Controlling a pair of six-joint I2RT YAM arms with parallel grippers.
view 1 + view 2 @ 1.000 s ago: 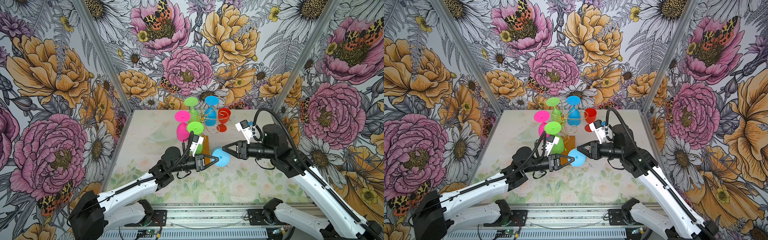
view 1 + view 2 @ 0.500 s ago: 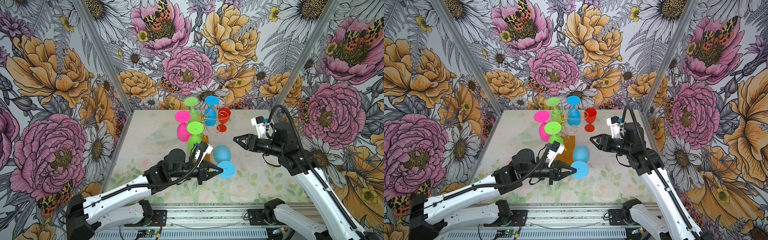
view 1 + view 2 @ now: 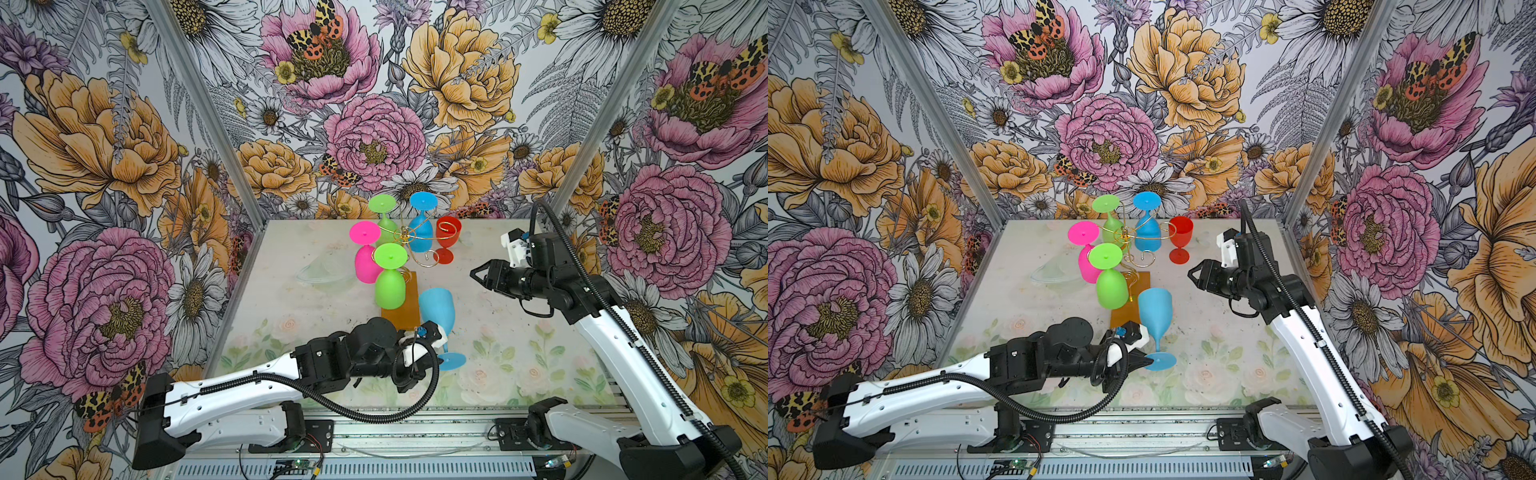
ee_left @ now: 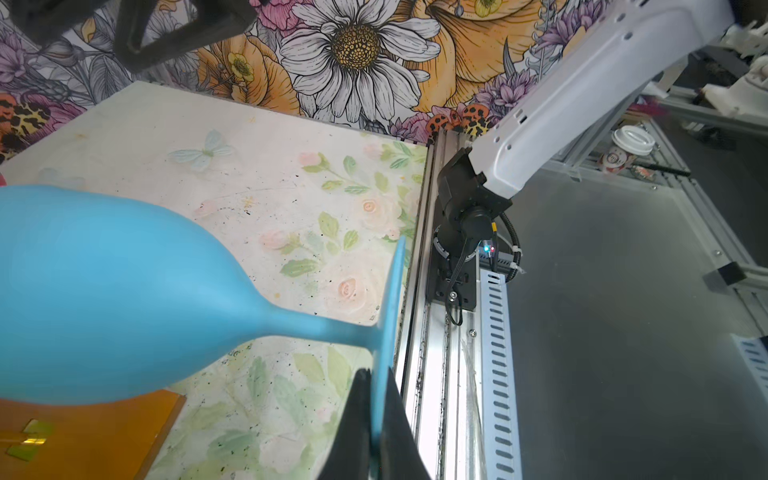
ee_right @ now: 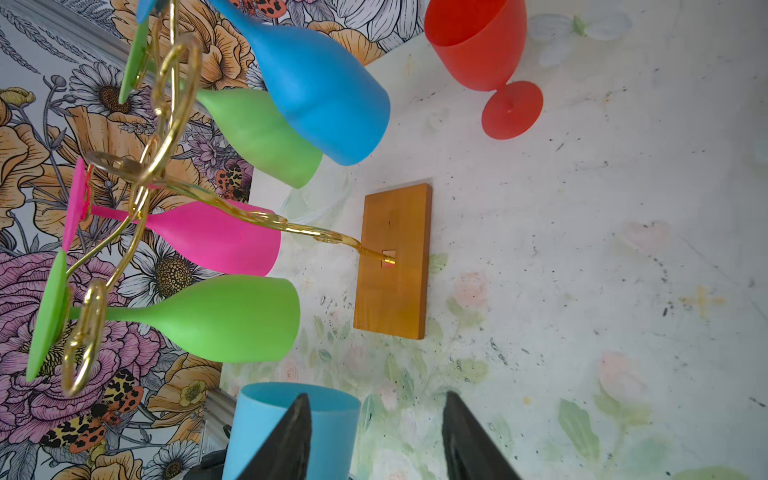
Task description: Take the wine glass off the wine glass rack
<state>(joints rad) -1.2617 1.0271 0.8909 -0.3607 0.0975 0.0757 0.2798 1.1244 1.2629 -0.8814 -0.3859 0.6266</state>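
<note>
One wrist view shows left jaws pinching the wine glass [image 4: 124,291].

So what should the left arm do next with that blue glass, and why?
Probably lower the blue glass until its foot sits flat on the table: the left fingers pinch its foot, and it is upright and clear of the rack.

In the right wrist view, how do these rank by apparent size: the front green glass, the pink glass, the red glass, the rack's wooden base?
1. Front green glass, probably nearest the camera.
2. Pink glass.
3. Red glass and wooden base: about alike; the red glass is cut off at the edge.
</note>
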